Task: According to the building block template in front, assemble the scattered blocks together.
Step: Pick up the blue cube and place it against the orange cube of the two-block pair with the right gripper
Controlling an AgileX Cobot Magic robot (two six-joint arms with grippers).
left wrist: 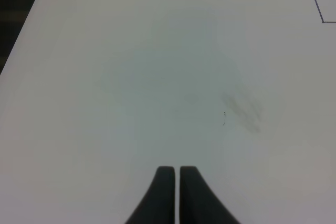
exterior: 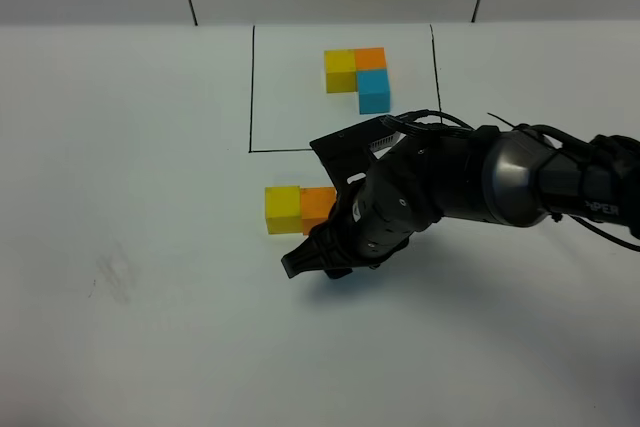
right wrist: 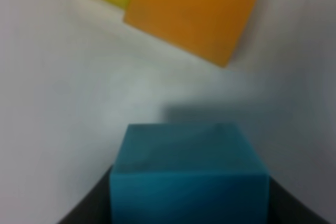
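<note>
The building block template (exterior: 358, 76), a joined trio of yellow, orange and light blue cubes, sits inside a thin black frame (exterior: 252, 87) at the back. In front of the frame a loose yellow cube (exterior: 283, 208) and a loose orange cube (exterior: 316, 205) stand side by side, touching. My right gripper (exterior: 318, 262) is shut on the loose light blue cube (right wrist: 188, 174) and holds it just in front of the orange cube (right wrist: 197, 11), apart from it. The arm hides the blue cube in the exterior view. My left gripper (left wrist: 177, 195) is shut and empty over bare table.
The white table (exterior: 130, 197) has a faint grey smudge (exterior: 115, 277) at the left, which also shows in the left wrist view (left wrist: 241, 108). A corner of the black frame line (left wrist: 315, 3) shows there too. The right arm (exterior: 500, 182) reaches in from the right.
</note>
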